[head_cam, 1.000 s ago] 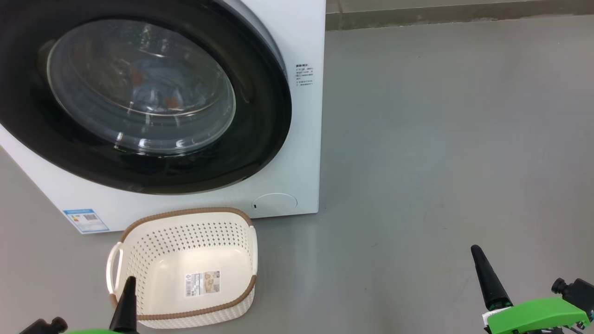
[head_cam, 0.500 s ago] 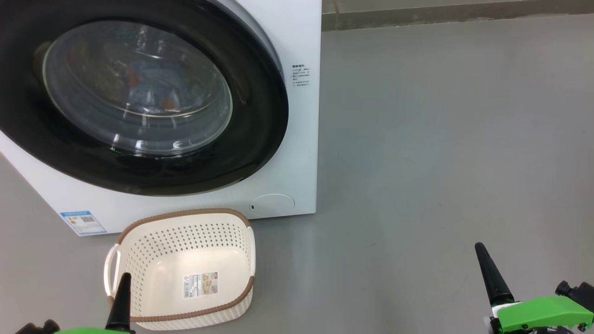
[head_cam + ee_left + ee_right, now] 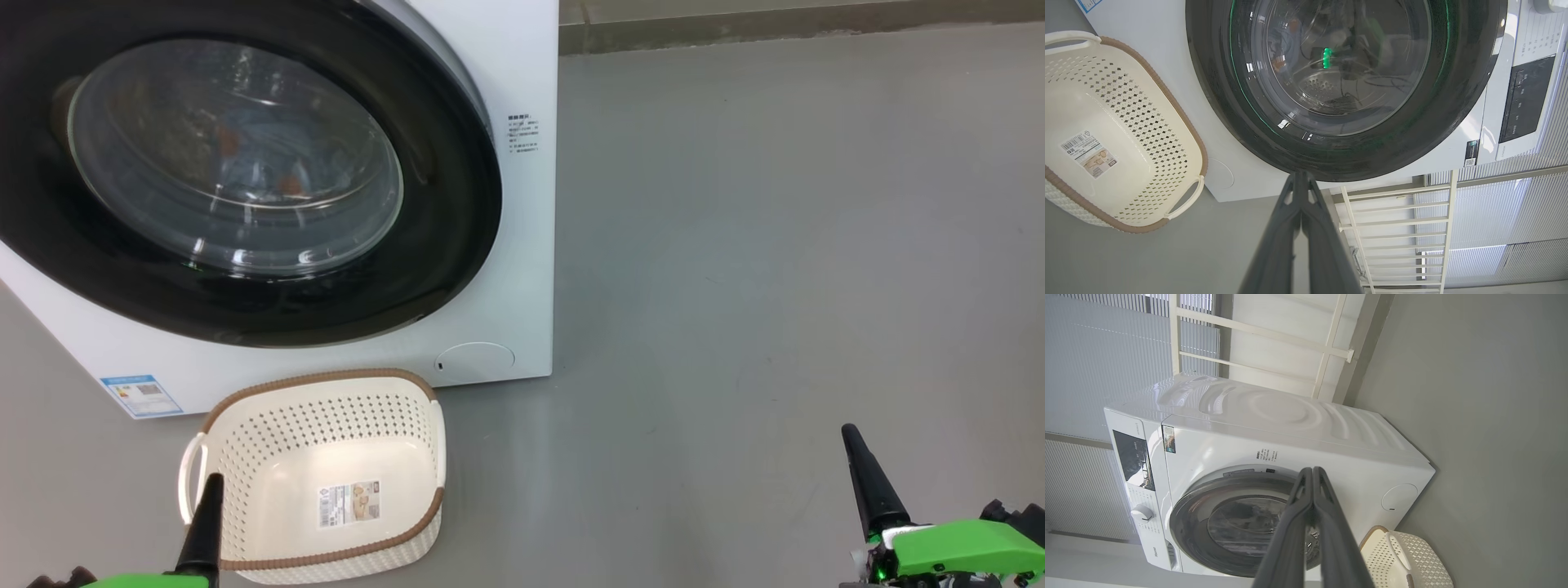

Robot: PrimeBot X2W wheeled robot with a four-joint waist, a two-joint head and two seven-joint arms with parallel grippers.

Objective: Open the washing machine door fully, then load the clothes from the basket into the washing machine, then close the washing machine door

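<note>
1. both hands are clenched and empty. the left hand (image 3: 212, 486) is at 7 o'clock of the head view, its tip overlapping the near corner of the basket (image 3: 320, 378). the right hand (image 3: 852, 441) is at 5 o'clock over bare floor (image 3: 775, 245).
2. the clothes (image 3: 253, 159) show blue through the glass of the washing machine door (image 3: 445, 237), which looks shut on the washing machine (image 3: 526, 269). the basket sits empty on the floor at 6 o'clock of the door.
3. i judge that only the latch needs confirming. i'd check the rim sits flush all round. if it doesn't, i'd press a clenched hand on the black ring, never on the glass.
4. since a second ago the whole head view has slid toward 9 o'clock, so the camera turned. machine and basket keep their spacing, and the left hand shows a touch higher.
</note>
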